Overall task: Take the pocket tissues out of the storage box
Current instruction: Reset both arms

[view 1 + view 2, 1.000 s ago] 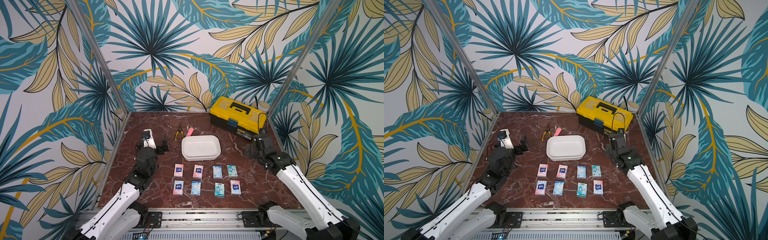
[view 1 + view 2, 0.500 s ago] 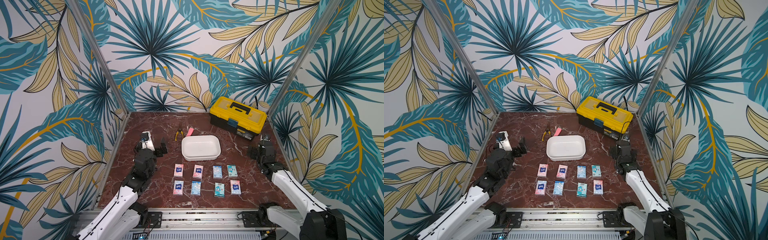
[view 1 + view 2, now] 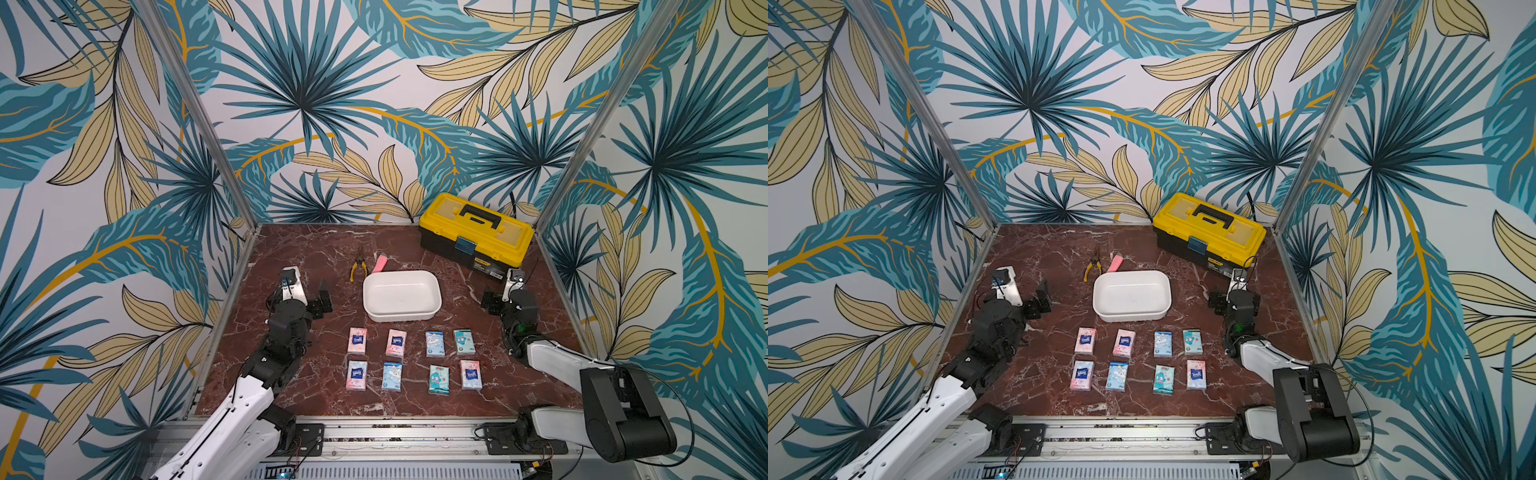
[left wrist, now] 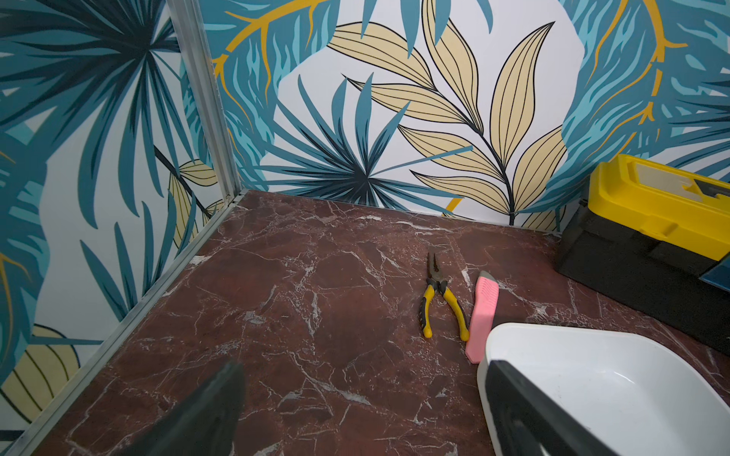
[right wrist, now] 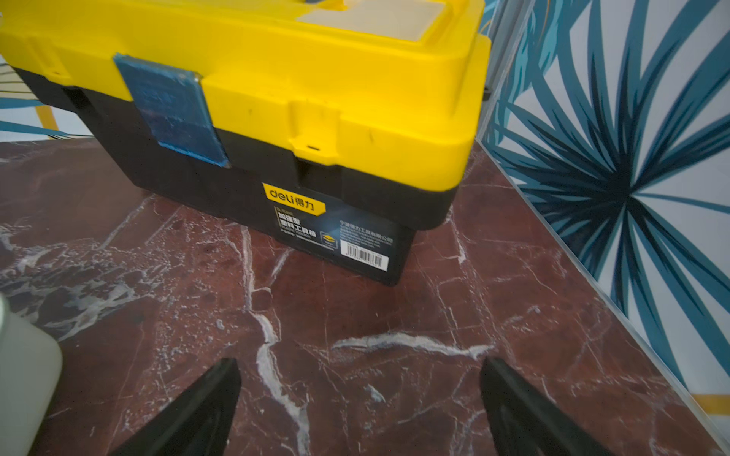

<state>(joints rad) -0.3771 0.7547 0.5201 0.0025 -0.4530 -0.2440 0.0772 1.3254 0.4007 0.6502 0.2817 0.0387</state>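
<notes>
Folding back over the last second, the right arm now has its elbow drawn up by the front rail, while the left arm has hardly shifted.

Starting at our left, the left gripper hangs high over the marble table, jaws spread wide with nothing between them. The wrist view of the left gripper shows only bare stone in the gap.

Ahead of it and a little to its right lie the yellow-handled pliers. Just beside them is the pink bar, whose near end runs up to the rim of the storage box; we cannot tell whether the two touch. The box sits just to the right of the left gripper, and in the wrist view the storage box lies close against the right finger. It stands between the two grippers.

The pocket tissues all lie outside it on the table. We count eight packets in two rows of four, set back from both grippers toward the rail and apart from the box and from each other. In both top views the pocket tissues touch neither gripper.

Further right, the right gripper hangs low to the right of the box. In its wrist view the right gripper is also at full spread and holds nothing. It faces the yellow-lidded toolbox, which stands just ahead of it.
</notes>
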